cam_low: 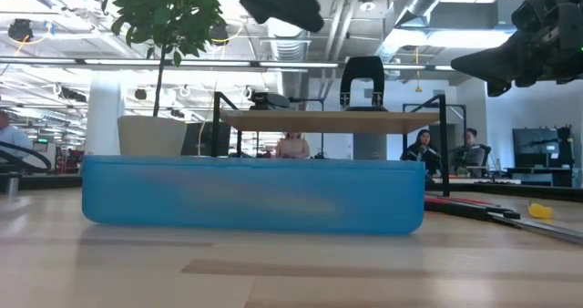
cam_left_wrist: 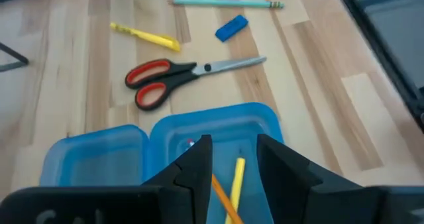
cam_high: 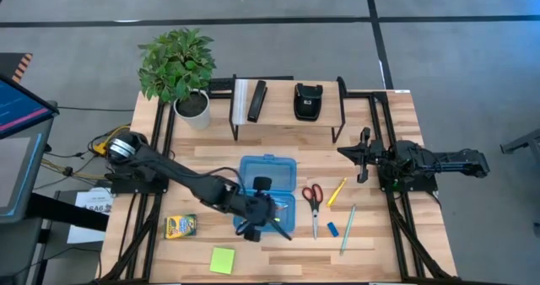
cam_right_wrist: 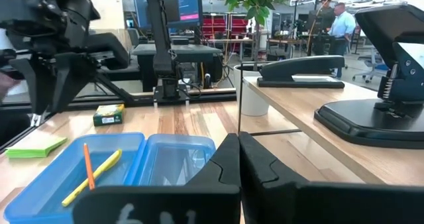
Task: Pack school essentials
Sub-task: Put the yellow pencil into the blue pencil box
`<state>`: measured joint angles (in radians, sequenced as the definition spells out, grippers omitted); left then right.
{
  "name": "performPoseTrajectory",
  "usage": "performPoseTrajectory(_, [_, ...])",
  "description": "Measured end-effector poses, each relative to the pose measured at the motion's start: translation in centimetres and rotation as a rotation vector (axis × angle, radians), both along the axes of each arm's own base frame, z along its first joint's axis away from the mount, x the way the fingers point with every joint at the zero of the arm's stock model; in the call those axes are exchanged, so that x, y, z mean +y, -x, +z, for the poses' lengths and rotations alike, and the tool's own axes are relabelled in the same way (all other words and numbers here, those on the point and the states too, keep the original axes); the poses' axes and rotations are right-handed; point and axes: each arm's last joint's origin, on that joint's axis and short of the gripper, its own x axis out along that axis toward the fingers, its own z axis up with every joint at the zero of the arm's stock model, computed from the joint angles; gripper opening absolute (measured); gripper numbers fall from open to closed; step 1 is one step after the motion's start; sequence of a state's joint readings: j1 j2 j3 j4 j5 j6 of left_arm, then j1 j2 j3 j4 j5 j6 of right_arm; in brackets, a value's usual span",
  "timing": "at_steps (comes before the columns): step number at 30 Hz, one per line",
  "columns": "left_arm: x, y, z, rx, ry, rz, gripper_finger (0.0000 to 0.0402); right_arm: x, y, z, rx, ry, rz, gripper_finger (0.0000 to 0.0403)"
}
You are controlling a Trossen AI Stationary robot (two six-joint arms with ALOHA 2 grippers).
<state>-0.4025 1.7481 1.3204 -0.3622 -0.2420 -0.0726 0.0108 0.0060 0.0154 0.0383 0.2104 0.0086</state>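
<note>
Right now my left tool (cam_high: 260,217) hangs over the front half of the open blue case (cam_high: 268,171), its fingers (cam_left_wrist: 199,164) parted with nothing between them. Below them, inside that half of the case, an orange pencil (cam_left_wrist: 224,194) and a yellow pencil (cam_left_wrist: 234,187) lie crossed. My right tool (cam_high: 364,155) waits at the right side of the surface (cam_high: 405,234), fingers pressed together and empty. Still out on the surface, right of the case, are the red-handled scissors (cam_high: 313,202), a yellow marker (cam_high: 337,191), the light-blue pencil (cam_high: 347,228) and the small blue eraser (cam_high: 332,229). The crayon box (cam_high: 180,227) and lime sticky-note pad (cam_high: 223,260) sit left of the case, toward the front edge.
</note>
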Motion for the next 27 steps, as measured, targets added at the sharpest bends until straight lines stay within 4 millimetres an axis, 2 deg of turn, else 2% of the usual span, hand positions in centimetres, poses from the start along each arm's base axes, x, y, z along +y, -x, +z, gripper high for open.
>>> performPoseTrajectory(7, [0.8,4.4,-1.0,-0.099,0.111,0.007,0.0107,0.0,0.0,0.0,0.001,0.000,0.000,0.0008])
performPoseTrajectory(18, [1.8,12.3,0.1,-0.450,0.276,-0.059,0.0107,0.0,0.0,0.0,-0.002,0.000,0.000,0.0008])
performPoseTrajectory(22, [2.5,14.4,0.0,-0.515,0.295,-0.055,0.0107,0.0,0.0,0.0,-0.001,0.000,0.000,0.0008])
performPoseTrajectory(27, [3.1,15.8,-0.3,-0.544,0.316,-0.037,0.0107,0.0,0.0,0.0,0.000,0.000,0.000,0.0008])
